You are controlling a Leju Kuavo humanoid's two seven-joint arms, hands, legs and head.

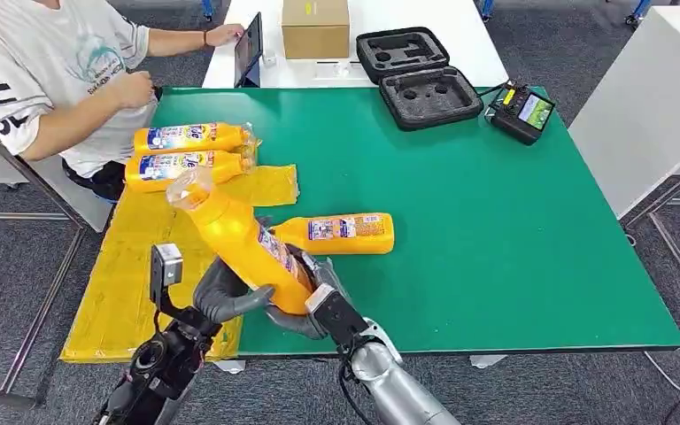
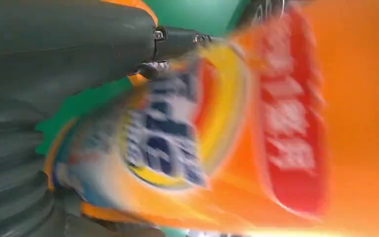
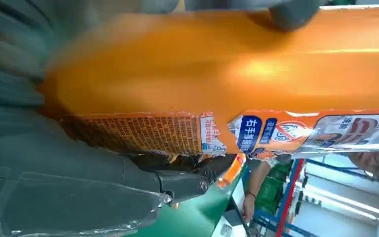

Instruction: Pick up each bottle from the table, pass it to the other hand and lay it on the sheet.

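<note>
1. Left hand (image 1: 230, 297) and right hand (image 1: 305, 305) are both gripping the tilted orange bottle (image 1: 239, 235) above the table's near edge
2. Two bottles (image 1: 186, 152) are lying on the yellow sheet (image 1: 124, 292), a third (image 1: 341, 233) beside it

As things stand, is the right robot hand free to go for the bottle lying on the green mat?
Probably not yet. The right robot hand grips the base of the tilted bottle, which the left robot hand also holds. The lying bottle sits unobstructed just beyond on the green mat.
</note>
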